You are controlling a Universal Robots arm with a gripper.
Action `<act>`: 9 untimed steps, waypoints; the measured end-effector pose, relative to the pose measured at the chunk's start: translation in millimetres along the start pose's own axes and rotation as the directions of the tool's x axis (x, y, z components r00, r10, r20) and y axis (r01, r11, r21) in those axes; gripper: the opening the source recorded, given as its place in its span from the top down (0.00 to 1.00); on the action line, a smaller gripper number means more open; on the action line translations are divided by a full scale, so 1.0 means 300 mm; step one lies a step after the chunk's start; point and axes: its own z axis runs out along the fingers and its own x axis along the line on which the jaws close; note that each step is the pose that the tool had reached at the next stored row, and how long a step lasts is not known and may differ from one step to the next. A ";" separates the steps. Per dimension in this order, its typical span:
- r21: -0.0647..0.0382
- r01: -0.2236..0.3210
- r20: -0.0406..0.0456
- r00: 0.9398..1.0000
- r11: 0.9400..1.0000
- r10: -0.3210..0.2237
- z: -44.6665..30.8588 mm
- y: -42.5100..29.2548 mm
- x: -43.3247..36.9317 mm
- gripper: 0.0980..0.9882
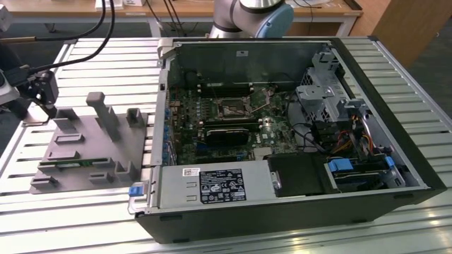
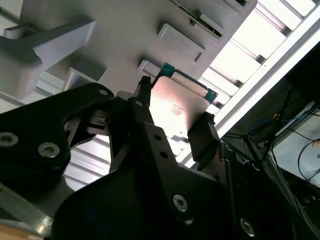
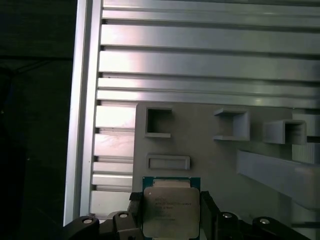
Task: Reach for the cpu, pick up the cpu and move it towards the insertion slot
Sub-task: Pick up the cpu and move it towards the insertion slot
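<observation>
The cpu (image 3: 171, 209) is a flat square chip with a shiny silver top and a teal rim, also seen in the second wrist view (image 2: 177, 107). My gripper (image 3: 171, 200) is shut on it, one black finger against each of two opposite edges. In the exterior view the gripper (image 1: 46, 110) hangs at the far left, over the far corner of the grey fixture (image 1: 84, 148). I cannot tell whether the chip is touching the fixture. The insertion slot (image 1: 231, 107) is a dark square socket with a metal frame, on the green board inside the open computer case (image 1: 395, 127).
Upright blocks (image 1: 102, 114) and small recesses (image 3: 159, 122) stand on the fixture close to the gripper. The ribbed metal table (image 1: 106, 53) runs under everything, its edge rail (image 3: 85, 100) close by. The case wall (image 1: 164, 95) lies between fixture and board. Cables (image 1: 84, 37) trail above.
</observation>
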 end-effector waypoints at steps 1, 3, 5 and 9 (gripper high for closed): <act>0.000 0.000 0.000 1.000 1.000 0.000 -0.005 0.000 0.000 0.50; 0.000 0.000 0.000 1.000 1.000 0.000 -0.015 0.001 0.000 0.50; 0.000 0.000 0.000 1.000 1.000 0.000 -0.027 0.002 0.000 0.50; 0.000 0.000 0.000 1.000 1.000 0.000 -0.046 0.003 0.000 0.50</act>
